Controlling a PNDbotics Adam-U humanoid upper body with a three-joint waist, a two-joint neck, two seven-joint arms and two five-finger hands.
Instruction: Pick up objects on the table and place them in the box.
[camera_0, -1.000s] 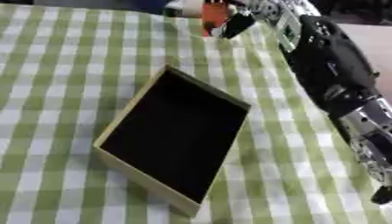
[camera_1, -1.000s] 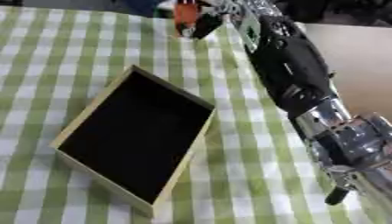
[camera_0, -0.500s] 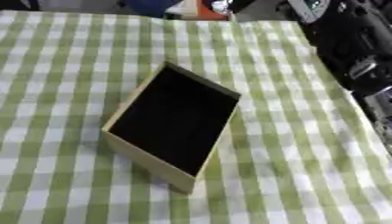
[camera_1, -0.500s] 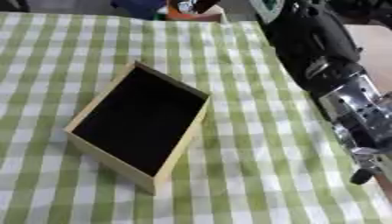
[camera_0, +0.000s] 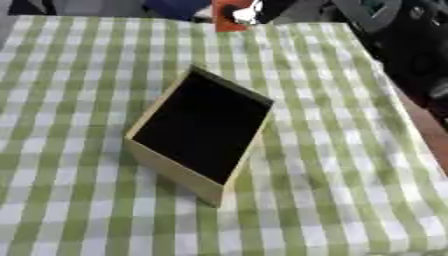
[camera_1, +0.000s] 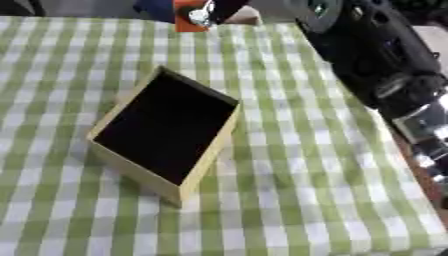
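An open tan box (camera_0: 172, 171) with a black inside lies askew in the middle of the green-checked tablecloth (camera_0: 332, 150). Nothing shows inside it. At the table's far edge an orange-red object (camera_1: 184, 17) is up in the air. My right hand (camera_1: 227, 6) holds it, with a silvery part against its right side. The blur hides how the hand is set on it. My black right arm (camera_1: 376, 55) runs along the table's right side. My left hand is out of sight.
The table's right edge (camera_0: 429, 130) lies under my arm, with a brown surface beyond it. Something dark blue (camera_0: 179, 7) sits past the far edge, left of the orange-red object. Bare cloth surrounds the box on every side.
The whole picture has shifted, so the camera has moved. My right hand has risen with the orange-red object by the far edge. The box has not visibly moved on the cloth.
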